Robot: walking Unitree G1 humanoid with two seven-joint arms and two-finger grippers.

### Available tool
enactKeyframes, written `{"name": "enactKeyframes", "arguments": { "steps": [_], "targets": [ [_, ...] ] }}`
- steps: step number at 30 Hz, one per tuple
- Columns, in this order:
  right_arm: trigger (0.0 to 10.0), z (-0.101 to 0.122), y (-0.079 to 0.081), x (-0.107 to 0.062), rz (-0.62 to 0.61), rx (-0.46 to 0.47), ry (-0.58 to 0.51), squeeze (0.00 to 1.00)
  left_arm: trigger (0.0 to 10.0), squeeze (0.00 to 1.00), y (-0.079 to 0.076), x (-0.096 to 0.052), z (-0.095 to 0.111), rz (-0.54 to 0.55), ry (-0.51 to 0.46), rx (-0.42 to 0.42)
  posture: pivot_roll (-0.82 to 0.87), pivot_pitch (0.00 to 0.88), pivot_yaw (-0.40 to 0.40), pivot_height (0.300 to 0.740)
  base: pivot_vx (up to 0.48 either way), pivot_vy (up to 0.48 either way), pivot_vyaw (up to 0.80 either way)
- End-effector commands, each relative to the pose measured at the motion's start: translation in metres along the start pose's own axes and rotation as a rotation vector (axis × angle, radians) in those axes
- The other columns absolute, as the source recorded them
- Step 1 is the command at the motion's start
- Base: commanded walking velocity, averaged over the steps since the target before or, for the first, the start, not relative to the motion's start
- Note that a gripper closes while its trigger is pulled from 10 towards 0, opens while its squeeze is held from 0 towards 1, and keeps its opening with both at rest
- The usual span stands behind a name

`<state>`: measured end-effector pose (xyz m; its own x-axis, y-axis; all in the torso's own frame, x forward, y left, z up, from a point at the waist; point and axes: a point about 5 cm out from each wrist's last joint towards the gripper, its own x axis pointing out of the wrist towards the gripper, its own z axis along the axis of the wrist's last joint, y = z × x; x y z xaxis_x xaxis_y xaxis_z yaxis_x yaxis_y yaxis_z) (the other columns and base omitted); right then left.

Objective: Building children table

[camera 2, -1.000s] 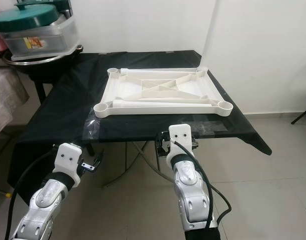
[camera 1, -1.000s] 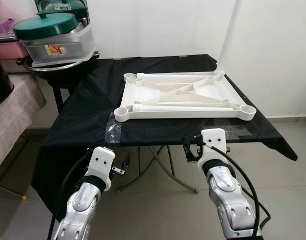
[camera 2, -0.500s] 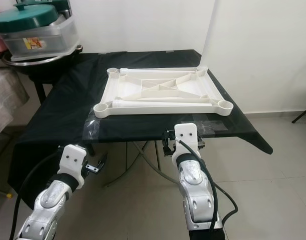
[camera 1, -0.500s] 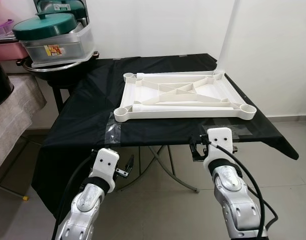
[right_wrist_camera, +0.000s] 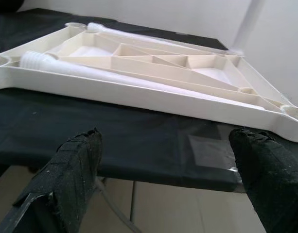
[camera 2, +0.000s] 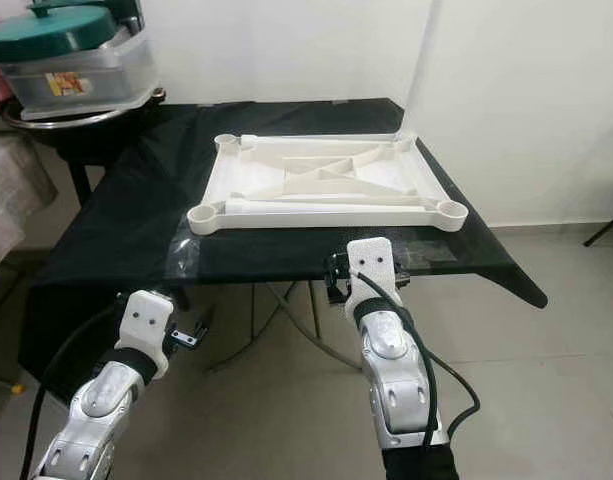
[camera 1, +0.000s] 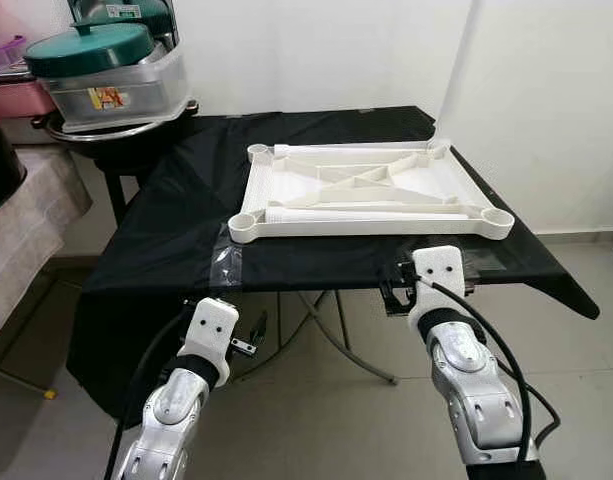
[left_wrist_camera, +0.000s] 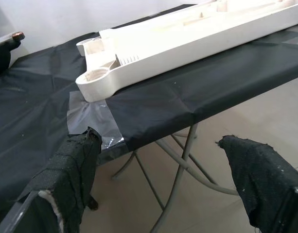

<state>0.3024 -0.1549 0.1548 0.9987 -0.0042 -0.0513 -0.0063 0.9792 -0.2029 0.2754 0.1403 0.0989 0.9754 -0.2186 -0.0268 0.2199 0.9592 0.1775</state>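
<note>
Assembly has hardly begun, as far as you can judge from these views. Your tabletop (camera 1: 371, 190) lies upside down on the black cloth (camera 1: 176, 215) of the folding stand, ribbed underside up, with a round socket at each corner; the near-left socket (left_wrist_camera: 96, 77) and near-right socket (camera 1: 496, 220) both look empty, and no leg stands upright in any corner. Loose white legs rest inside the frame: one with a threaded end (right_wrist_camera: 32, 59) lies along the near rail, another (right_wrist_camera: 139, 36) along the far rail. How many legs there are in all, you cannot tell from here.

Your right gripper (right_wrist_camera: 173, 170) is raised at the near edge of the stand, at about 5 o'clock from the tabletop, its two fingers spread wide with nothing between them, aimed across the near rail. Your left gripper (left_wrist_camera: 163, 170) sits lower, at about 7 o'clock, below the cloth's edge and close to the taped patch (camera 1: 226, 265); its fingers are also spread wide and empty.

So everything is still ahead of you: pick up a leg, seat its threaded end in a corner socket, turn it home, repeat for the remaining corners, then flip the table upright. The near leg looks like your easiest first reach. Off at 10 o'clock, a green-lidded container (camera 1: 106, 65) stands clear of your work.
</note>
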Motion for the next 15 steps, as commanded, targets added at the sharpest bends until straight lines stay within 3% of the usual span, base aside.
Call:
{"name": "enactKeyframes", "arguments": {
  "steps": [1, 7, 15],
  "targets": [
    [10.0, 0.000, 0.002, 0.004, 0.013, -0.010, 0.012, 0.00, 10.0, 0.00, 0.002, -0.004, -0.003, 0.008, 0.008, 0.012, -0.07, 0.000, -0.013, 0.740, 0.000, 0.000, 0.00],
    [10.0, 0.006, 0.010, 0.004, 0.023, 0.034, 0.006, 0.00, 10.0, 0.00, 0.004, -0.006, -0.006, 0.020, 0.015, 0.015, -0.07, 0.000, -0.032, 0.740, 0.000, 0.000, 0.00],
    [10.0, -0.003, 0.017, 0.004, 0.054, 0.040, 0.032, 0.00, 10.0, 0.00, 0.001, -0.010, -0.005, 0.039, 0.016, 0.003, -0.02, 0.000, -0.036, 0.740, 0.000, 0.000, 0.00]
  ]
}}
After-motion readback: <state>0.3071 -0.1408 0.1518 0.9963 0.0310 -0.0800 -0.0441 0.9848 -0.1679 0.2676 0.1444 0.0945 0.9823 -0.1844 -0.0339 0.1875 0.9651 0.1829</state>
